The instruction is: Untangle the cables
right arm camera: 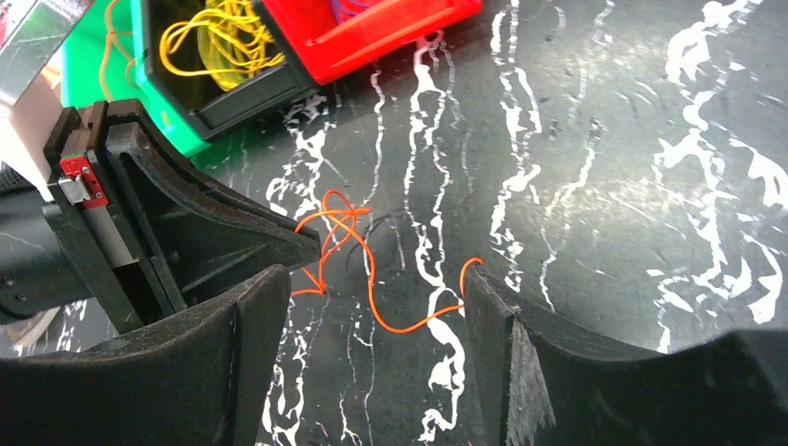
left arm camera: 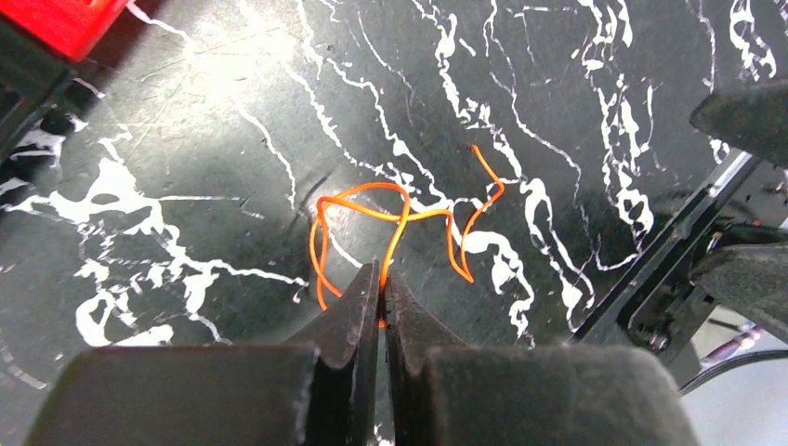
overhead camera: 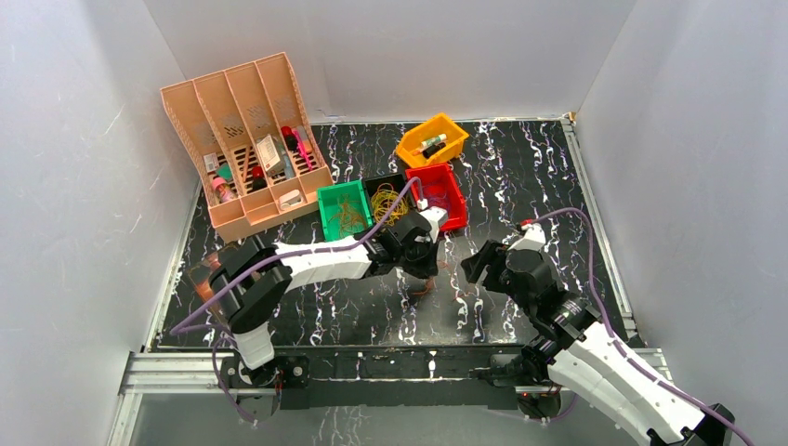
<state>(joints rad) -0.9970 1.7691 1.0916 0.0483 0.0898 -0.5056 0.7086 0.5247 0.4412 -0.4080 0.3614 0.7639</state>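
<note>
A thin orange cable (left arm camera: pixel 409 216) lies tangled on the black marbled table, mid-front. My left gripper (left arm camera: pixel 382 269) is shut on one strand of it, which is pinched between the jaw tips. In the top view the left gripper (overhead camera: pixel 423 277) is low over the cable (overhead camera: pixel 430 289). My right gripper (right arm camera: pixel 376 279) is open and straddles the other end of the orange cable (right arm camera: pixel 400 331), whose tip lies on the table. In the top view the right gripper (overhead camera: pixel 479 265) is just right of the left one. More yellow cables (right arm camera: pixel 218 42) fill a black bin.
A green bin (overhead camera: pixel 327 197), a black bin (overhead camera: pixel 383 181) and a red bin (overhead camera: pixel 452 179) stand in a row behind the grippers. A yellow bin (overhead camera: pixel 409 146) is farther back. A peach desk organizer (overhead camera: pixel 228 216) sits at the back left. White walls enclose the table.
</note>
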